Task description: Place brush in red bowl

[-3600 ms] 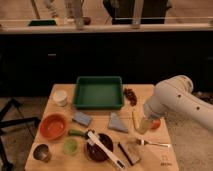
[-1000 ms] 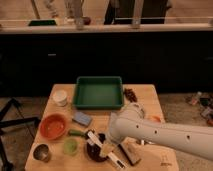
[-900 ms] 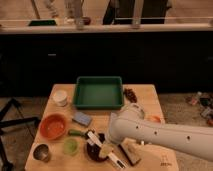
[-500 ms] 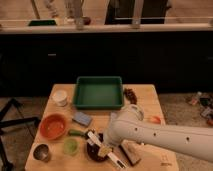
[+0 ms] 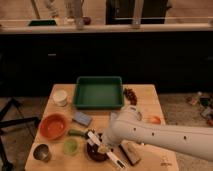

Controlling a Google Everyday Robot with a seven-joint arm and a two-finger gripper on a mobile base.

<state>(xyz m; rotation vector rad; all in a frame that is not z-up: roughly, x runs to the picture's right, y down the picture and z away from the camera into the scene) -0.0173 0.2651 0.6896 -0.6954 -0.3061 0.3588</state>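
Note:
The brush (image 5: 114, 157) is long and white-handled. It lies slanting across the dark brown bowl (image 5: 94, 154) near the table's front edge. The red bowl (image 5: 53, 126) sits empty at the table's left, well apart from the brush. My gripper (image 5: 103, 147) is at the end of the white arm (image 5: 150, 135), which reaches in from the right. The gripper is down over the brown bowl, right at the brush's upper part. The arm hides part of the brush and the bowl.
A green tray (image 5: 99, 92) stands at the back middle, with a white cup (image 5: 60, 97) to its left. A blue sponge (image 5: 82, 119), a small green cup (image 5: 70, 146) and a metal cup (image 5: 41, 152) lie near the red bowl. A dark block (image 5: 131, 152) lies right of the brush.
The arm has swung from the table's right side over to the brown bowl and the brush. In the last second it has only settled slightly lower there.

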